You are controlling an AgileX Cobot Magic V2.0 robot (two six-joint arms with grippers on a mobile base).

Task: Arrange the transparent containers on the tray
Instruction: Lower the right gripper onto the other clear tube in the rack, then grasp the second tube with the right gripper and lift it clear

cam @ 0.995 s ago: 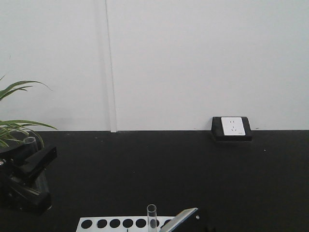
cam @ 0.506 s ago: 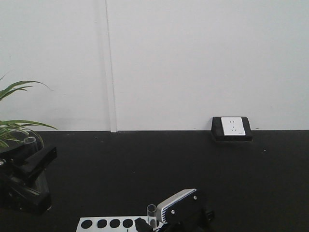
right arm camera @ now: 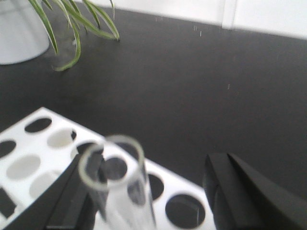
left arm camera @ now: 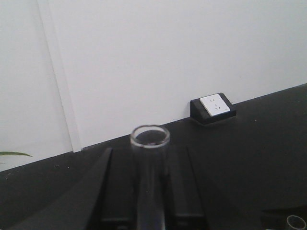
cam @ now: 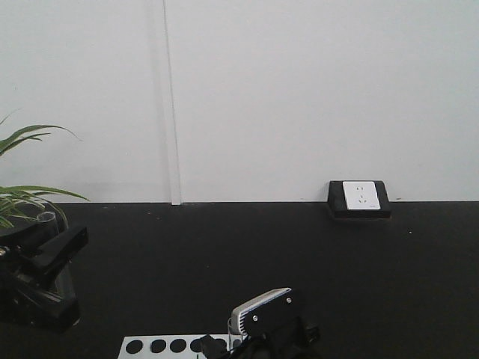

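One clear test tube (left arm camera: 150,143) stands upright between my left gripper's (left arm camera: 150,191) dark fingers, which are shut on it; its rim (cam: 46,218) shows at the far left of the front view, above the left gripper (cam: 52,247). A second test tube (right arm camera: 117,182) stands in a white holed rack (right arm camera: 29,158). My right gripper (right arm camera: 153,163) is open around it, the left finger (right arm camera: 72,191) close beside the glass and the right finger (right arm camera: 230,187) well apart. In the front view the right gripper (cam: 228,345) partly hides this tube. The tray is this white rack.
The rack (cam: 150,346) lies at the bottom edge of the front view on a black tabletop. A green plant (cam: 22,196) stands behind the left arm, in a pale pot (right arm camera: 19,33). A socket box (cam: 359,199) sits against the white back wall.
My right gripper has come in from the lower right, moved left over the rack and now stands around the racked tube, partly hiding it from the front. The left gripper has stayed put.
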